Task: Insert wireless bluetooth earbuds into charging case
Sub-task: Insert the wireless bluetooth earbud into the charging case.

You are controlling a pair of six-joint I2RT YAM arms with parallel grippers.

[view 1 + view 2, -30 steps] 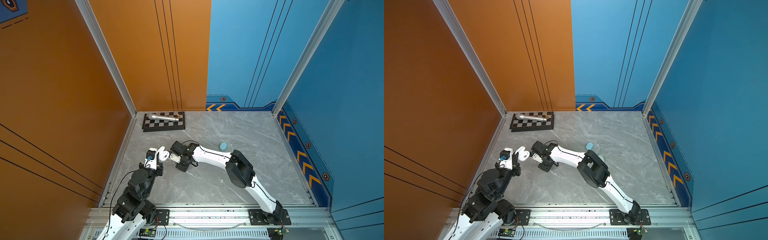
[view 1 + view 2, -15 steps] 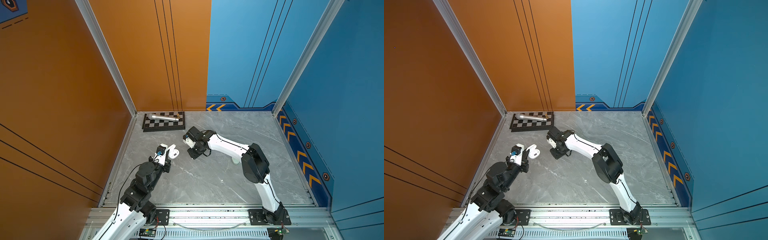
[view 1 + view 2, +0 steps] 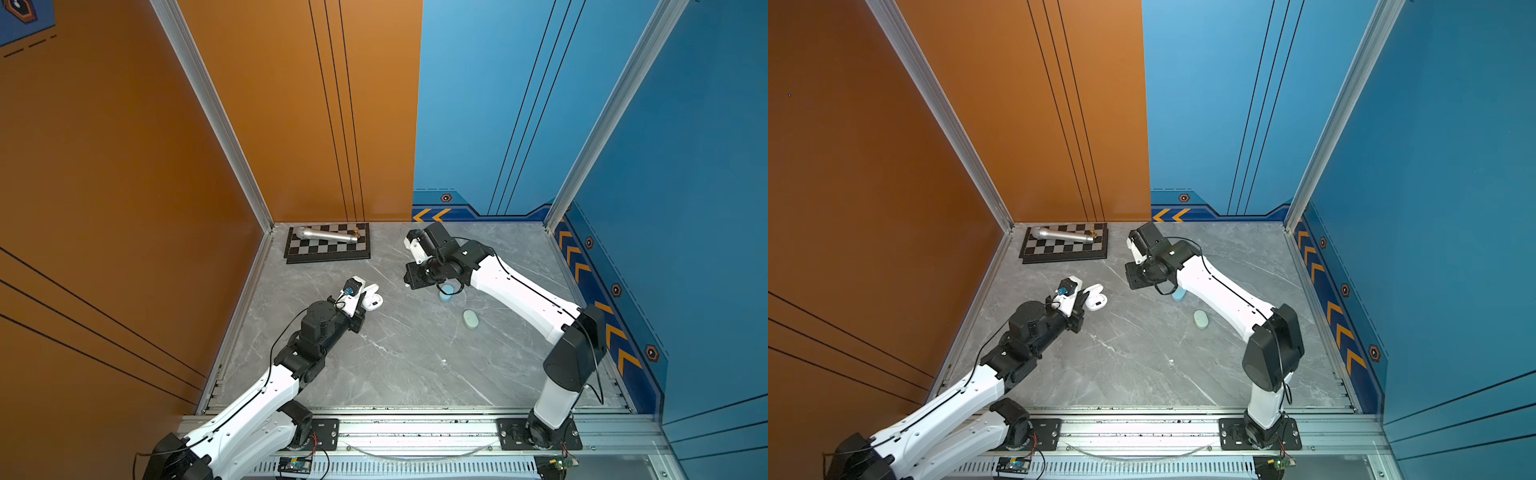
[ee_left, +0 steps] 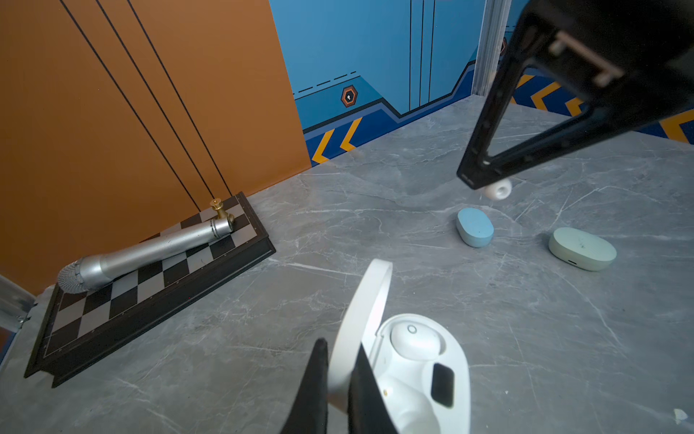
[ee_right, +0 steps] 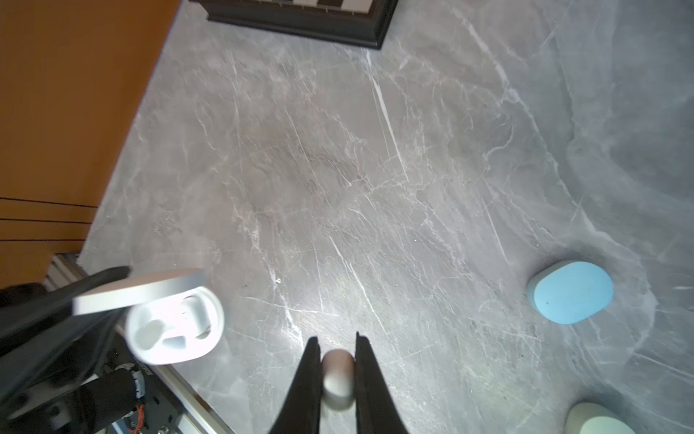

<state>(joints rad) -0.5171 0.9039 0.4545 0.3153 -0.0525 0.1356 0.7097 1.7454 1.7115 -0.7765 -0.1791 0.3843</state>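
The right arm (image 3: 528, 295) bends at the elbow and reaches across the table (image 3: 415, 365); the left arm (image 3: 266, 395) stretches low and forward. We see the left gripper (image 4: 340, 344) nipped tight on the upright lid (image 4: 370, 300) of the open white case (image 4: 456, 360), left of centre, cavity facing up, a seated earbud (image 4: 413, 340) inside. The right gripper (image 5: 337, 344) pinches a white earbud (image 5: 338, 375) above the table, long axis along its fingers.
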